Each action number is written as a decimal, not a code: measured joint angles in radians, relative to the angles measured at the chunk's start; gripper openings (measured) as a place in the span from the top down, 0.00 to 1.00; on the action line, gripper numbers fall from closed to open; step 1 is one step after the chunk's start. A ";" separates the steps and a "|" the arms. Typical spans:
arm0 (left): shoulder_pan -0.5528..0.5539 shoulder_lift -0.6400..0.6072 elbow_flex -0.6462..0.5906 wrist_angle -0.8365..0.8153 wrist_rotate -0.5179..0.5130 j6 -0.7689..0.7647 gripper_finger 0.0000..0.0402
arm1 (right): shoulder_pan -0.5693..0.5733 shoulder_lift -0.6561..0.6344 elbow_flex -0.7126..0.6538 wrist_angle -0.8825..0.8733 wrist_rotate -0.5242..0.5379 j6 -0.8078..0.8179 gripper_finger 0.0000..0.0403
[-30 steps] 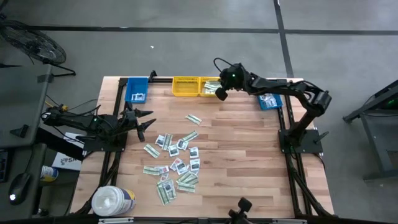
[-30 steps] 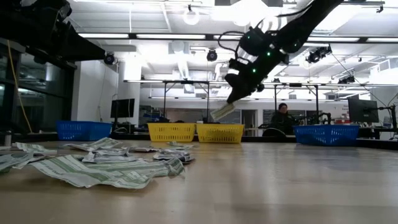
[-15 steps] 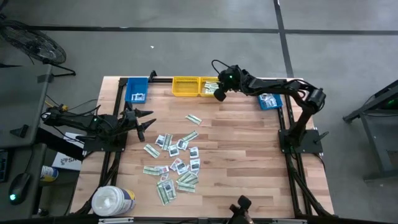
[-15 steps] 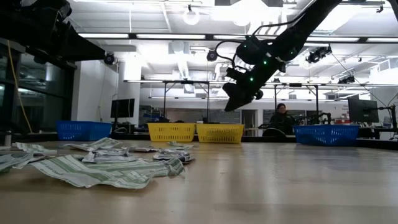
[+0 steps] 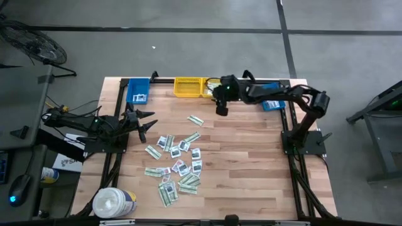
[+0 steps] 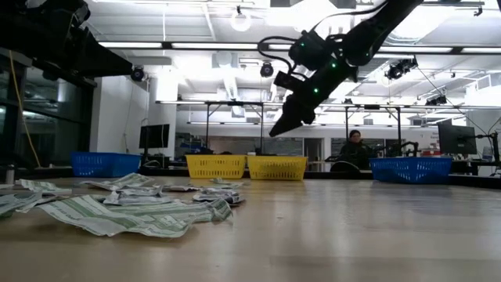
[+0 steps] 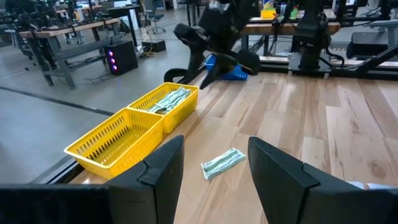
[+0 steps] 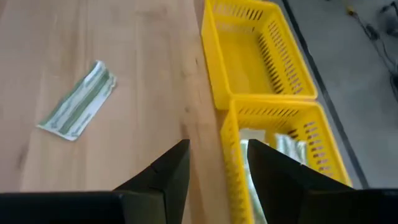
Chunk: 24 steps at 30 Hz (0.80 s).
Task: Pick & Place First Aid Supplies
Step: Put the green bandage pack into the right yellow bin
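The first aid supplies [image 5: 178,162] lie scattered flat on the wooden table's middle, pale green strips and small white squares, with one strip [image 5: 196,120] apart. More strips lie in the right yellow bin [image 5: 211,86], also in the right wrist view [image 8: 289,152]. My right gripper [image 5: 220,110] hovers open and holding nothing over bare wood just in front of that bin [image 8: 214,171]. My left gripper [image 5: 149,123] waits open at the table's left, facing the lone strip [image 7: 222,163].
An empty yellow bin [image 5: 187,87] stands left of the filled one. Blue bins sit at the far left [image 5: 138,90] and far right [image 5: 271,102]. A white round tub [image 5: 115,202] stands at the near left corner. Bare wood lies right of the pile.
My right gripper has opened and let go of a pale strip over the right yellow bin; the strip no longer hangs from its fingers. The gripper has then rolled and swung off the bin toward the table's near edge, slightly left and down.
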 joint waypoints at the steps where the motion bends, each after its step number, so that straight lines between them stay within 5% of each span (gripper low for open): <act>1: 0.000 0.000 0.000 0.000 -0.001 0.000 0.56 | 0.011 0.000 0.001 -0.008 0.017 0.028 0.62; 5: 0.000 0.000 0.000 0.000 -0.009 0.000 0.56 | 0.036 0.000 0.049 -0.112 -0.029 0.109 0.62; 24: 0.000 0.000 0.000 0.001 -0.010 0.000 0.56 | 0.120 0.040 0.270 -0.459 -0.110 -0.056 0.63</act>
